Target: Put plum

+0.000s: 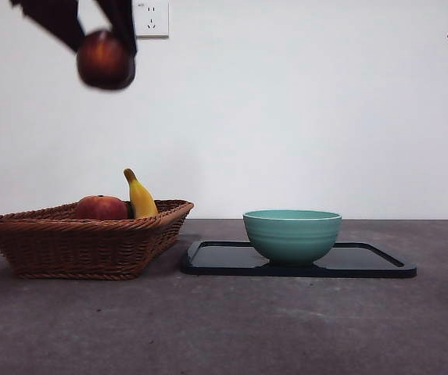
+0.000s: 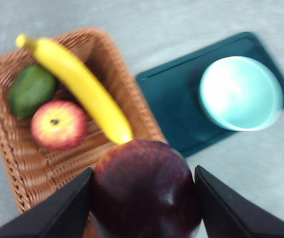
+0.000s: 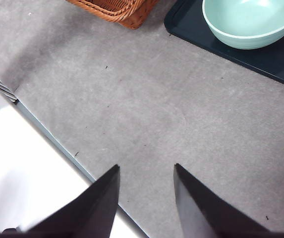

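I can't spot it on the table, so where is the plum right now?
The plum is up in the air, clamped in the left gripper, high above the wicker basket at the front view's top left.

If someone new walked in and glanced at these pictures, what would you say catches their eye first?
Probably the dark plum held high in the air by the left gripper, its jaws shut on it, above the wicker basket. Next, the yellow banana poking up from that basket beside a red-orange fruit. Then the teal bowl sitting on a black tray beside the basket.
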Robot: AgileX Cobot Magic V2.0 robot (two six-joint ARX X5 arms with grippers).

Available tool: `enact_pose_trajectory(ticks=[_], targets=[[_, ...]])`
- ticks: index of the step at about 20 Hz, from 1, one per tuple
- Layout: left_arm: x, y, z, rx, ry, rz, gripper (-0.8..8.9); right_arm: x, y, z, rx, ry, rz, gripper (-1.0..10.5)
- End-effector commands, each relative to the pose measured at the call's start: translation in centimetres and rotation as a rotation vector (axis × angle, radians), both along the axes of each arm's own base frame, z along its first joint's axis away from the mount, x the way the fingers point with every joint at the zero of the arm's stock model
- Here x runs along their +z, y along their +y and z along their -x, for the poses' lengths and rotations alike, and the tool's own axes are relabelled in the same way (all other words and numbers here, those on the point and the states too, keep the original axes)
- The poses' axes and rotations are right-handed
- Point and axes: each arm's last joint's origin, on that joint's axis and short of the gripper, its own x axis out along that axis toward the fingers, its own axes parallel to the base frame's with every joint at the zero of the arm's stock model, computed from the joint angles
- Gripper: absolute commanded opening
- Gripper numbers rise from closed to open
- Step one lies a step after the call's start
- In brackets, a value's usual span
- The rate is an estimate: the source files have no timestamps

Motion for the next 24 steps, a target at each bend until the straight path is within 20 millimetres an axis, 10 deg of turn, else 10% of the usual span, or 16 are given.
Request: enact_pose_trajectory(ticks=[1,12,24], targets=[[-2.9,0.6,-1.2,0.023,0.002,-0.009,2.41,0.3,0.1,-0.1,0.012,-0.022,-0.001,1.7],[-14.4,2.0,-2.6,0.064,-0.006,-0.016,2.41,0.4,0.1,-0.2,0.008,-0.032,-0.008,1.7],[-18.3,1.6,-3.9,0.061,0.041,-0.035,2.5,0.4,0.2,-0.2,-0.006,-0.024,-0.019,1.7]])
